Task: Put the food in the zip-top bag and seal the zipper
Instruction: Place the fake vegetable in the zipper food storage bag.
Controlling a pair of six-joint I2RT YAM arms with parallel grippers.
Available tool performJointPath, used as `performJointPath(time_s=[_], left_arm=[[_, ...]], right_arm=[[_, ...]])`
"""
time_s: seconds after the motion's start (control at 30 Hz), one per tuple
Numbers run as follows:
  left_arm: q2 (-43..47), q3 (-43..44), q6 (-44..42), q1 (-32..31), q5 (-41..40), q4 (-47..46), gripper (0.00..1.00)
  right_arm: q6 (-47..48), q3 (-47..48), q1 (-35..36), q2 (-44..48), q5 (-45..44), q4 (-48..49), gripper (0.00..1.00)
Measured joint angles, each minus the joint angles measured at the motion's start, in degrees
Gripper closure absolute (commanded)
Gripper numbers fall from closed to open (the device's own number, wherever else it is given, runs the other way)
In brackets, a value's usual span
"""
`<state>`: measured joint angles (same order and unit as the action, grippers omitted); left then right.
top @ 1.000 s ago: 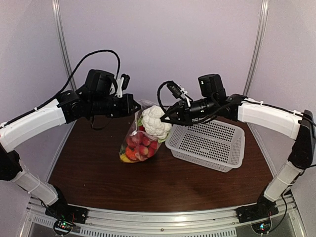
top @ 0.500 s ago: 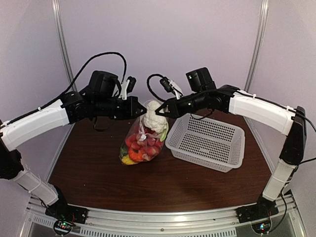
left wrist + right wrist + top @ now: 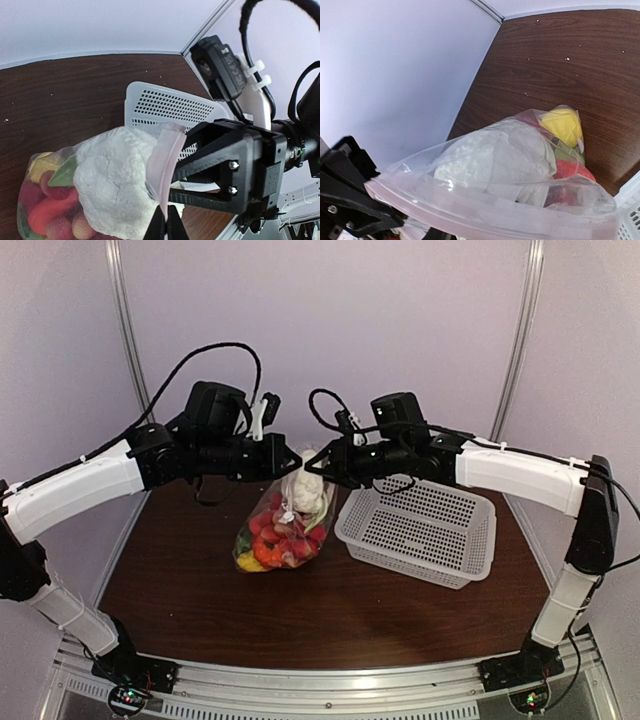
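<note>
Food-filled bag (image 3: 272,537) hangs mid-table, just left of basket (image 3: 430,530); cauliflower (image 3: 305,490) on top, near mouth. Pincers: left gripper (image 3: 165,226) clenched on zipper (image 3: 165,160); right gripper (image 3: 316,466) at mouth's right side, grip cannot tell. Judged step: sealing. Anchor left pinch, pull strip taut, settle cauliflower below it, press lips flat, run right along zipper.

No readable txt, labels, brand marks or nos. in any view; zip-top bag (image 3: 285,530) shows no legible print.
</note>
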<state>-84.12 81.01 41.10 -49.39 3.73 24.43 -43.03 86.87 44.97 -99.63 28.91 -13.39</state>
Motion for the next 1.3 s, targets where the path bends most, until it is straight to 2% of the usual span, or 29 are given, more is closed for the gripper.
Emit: performJointPath(time_s=[0.1, 0.2, 0.37, 0.43, 0.5, 0.6, 0.63, 0.87, 1.0, 1.13, 1.3], left_arm=[[0.35, 0.0, 0.13, -0.04, -1.95, -0.39, 1.0], [1.7, 0.0, 0.09, -0.13, -4.81, 0.57, 1.0], [3.5, -0.09, -0.07, -0.17, -7.58, 2.01, 1.0], [3.82, -0.13, -0.17, -0.09, -7.93, 2.67, 1.0], [3.89, -0.26, -0.33, 0.09, -8.0, 2.91, 1.0], [3.89, -0.59, -0.76, 0.2, -7.98, 2.84, 1.0], [3.89, -0.7, -0.9, 0.22, -7.98, 2.78, 1.0], [3.96, -2.23, -1.16, 0.31, -7.82, 2.58, 1.0], [4.04, -2.27, -1.16, 0.31, -7.87, 2.6, 1.0], [4.59, -2.64, -1.14, 0.33, -8.22, 2.62, 1.0], [6.12, -4.15, -0.61, 0.31, -9.07, 2.21, 1.0]], right_arm=[[-3.63, -0.63, -0.63, 0.09, 0.79, 4.15, 0.33], [-4.98, -2.89, -1.09, 1.49, 1.62, 7.56, 0.3], [-2.08, -4.09, -2.16, 7.37, 4.61, 6.6, 0.28], [0.2, -4.13, -2.8, 10.14, 5.86, 6.23, 0.3], [4.83, -4.37, -3.39, 12.94, 6.64, 5.55, 0.37], [13.44, -4.52, -3.72, 15.04, 5.51, 1.9, 0.6], [16.09, -4.66, -3.78, 15.04, 5.01, 0.46, 0.62], [25.55, -8.39, -3.3, 12.68, 4.26, -7.1, 0.62], [28.22, -10.01, -2.08, 13.0, 4.31, -9.11, 0.56], [31.39, -12.96, -1.33, 15.69, 5.22, -10.38, 0.56], [31.74, -16.55, -0.37, 17.35, 6.64, -9.57, 0.64]])
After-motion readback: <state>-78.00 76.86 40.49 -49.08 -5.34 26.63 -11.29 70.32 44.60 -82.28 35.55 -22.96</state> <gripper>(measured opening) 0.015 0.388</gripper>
